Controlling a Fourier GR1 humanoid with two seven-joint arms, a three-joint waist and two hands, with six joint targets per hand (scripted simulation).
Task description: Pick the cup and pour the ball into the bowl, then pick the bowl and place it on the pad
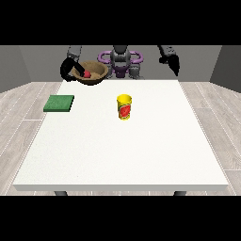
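Note:
A brown bowl (94, 73) hangs above the table's far left corner, tilted a little towards the camera. A red ball (87, 74) lies inside it near the left wall. The hand at the view's left (69, 69) is curled round the bowl's left rim and carries it. A yellow cup (124, 107) with a red mark stands upright near the middle of the white table (122, 150). A green pad (59, 103) lies flat at the table's left edge, below and in front of the bowl. The hand at the view's right (172, 62) hangs raised behind the far right corner, holding nothing.
The robot's torso (120, 60) stands behind the table's far edge. Grey floor surrounds the table on every side.

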